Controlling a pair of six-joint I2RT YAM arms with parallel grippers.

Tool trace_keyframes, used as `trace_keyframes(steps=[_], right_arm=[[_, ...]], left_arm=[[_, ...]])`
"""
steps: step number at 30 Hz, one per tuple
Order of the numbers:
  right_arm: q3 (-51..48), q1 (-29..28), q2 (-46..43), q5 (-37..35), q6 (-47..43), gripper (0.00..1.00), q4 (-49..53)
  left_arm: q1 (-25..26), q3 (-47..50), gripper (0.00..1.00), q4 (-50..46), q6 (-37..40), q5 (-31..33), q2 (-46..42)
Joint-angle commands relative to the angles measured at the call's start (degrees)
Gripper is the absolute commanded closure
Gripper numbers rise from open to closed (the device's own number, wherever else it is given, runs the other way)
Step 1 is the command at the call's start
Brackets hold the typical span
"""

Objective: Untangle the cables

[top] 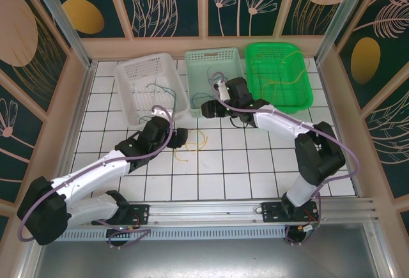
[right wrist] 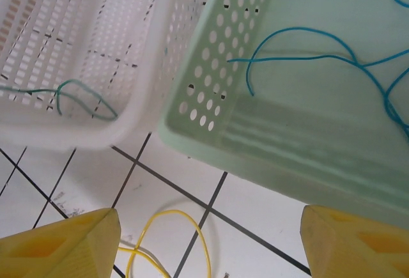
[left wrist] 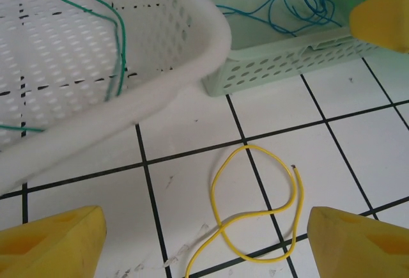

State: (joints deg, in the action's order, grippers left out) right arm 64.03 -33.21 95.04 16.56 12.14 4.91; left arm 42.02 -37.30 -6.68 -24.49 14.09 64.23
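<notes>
A yellow cable [top: 203, 140] lies in a crossed loop on the white tiles, in front of the baskets. My left gripper [top: 181, 139] hovers open just left of it; in its wrist view the cable [left wrist: 212, 194] sits between the wide-apart yellow fingers [left wrist: 57, 243], untouched. My right gripper [top: 206, 109] is open above the pale green basket's near edge, with the yellow cable [right wrist: 173, 211] below its gap. A blue cable [right wrist: 300, 29] lies tangled in the pale green basket [top: 192, 92]. A green cable [left wrist: 122, 41] rests in the white basket [top: 128, 99].
A bright green basket [top: 300, 102] at the back right holds thin yellow wires [top: 281, 83]. The three baskets stand side by side along the back of the tiled table. Walls with metal posts close in both sides, and a rail runs along the near edge.
</notes>
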Motion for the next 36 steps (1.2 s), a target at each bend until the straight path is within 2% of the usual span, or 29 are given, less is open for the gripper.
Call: trace_keyframes(steps=[1, 7, 14, 19, 21, 27, 29, 34, 36], right_arm=[[0.5, -0.08, 0.7, 2.35, -0.64, 0.26, -1.53], [2.77, -0.1, 4.48, 4.92, 0.98, 0.26, -2.99], [0.46, 0.97, 3.8, 5.0, 1.04, 0.27, -2.53], [-3.08, 1.52, 0.57, 4.62, 1.39, 0.27, -2.95], [-3.97, 3.58, -0.33, 4.45, 1.36, 0.27, -2.68], [-5.53, 4.82, -1.85, 4.27, 0.98, 0.26, -2.11], [-5.8, 5.16, -2.26, 4.1, 0.87, 0.26, -2.03], [-6.95, 6.13, -3.17, 3.79, 0.52, 0.26, -1.66], [-7.77, 6.47, -3.76, 3.41, 0.44, 0.26, -1.56]], left_arm=[[0.0, 0.49, 0.18, -2.82, -0.27, 2.04, -1.74], [-0.01, 4.36, 0.21, -2.54, -1.43, -0.25, -2.58], [0.01, 5.96, 0.27, 0.86, -1.81, -6.47, 10.2], [0.07, 3.77, 0.27, 1.32, -0.41, -7.28, 17.58], [0.01, 3.0, 0.3, 1.76, -0.12, -8.4, 19.42], [0.01, 0.92, 0.49, 1.03, -0.01, -8.72, 24.24], [0.04, 0.64, 0.61, 1.28, 0.46, -9.59, 25.33], [0.0, -0.22, 0.98, 1.55, 1.39, -11.51, 26.47], [-0.01, -0.02, 1.0, 2.16, 1.38, -11.71, 24.72]])
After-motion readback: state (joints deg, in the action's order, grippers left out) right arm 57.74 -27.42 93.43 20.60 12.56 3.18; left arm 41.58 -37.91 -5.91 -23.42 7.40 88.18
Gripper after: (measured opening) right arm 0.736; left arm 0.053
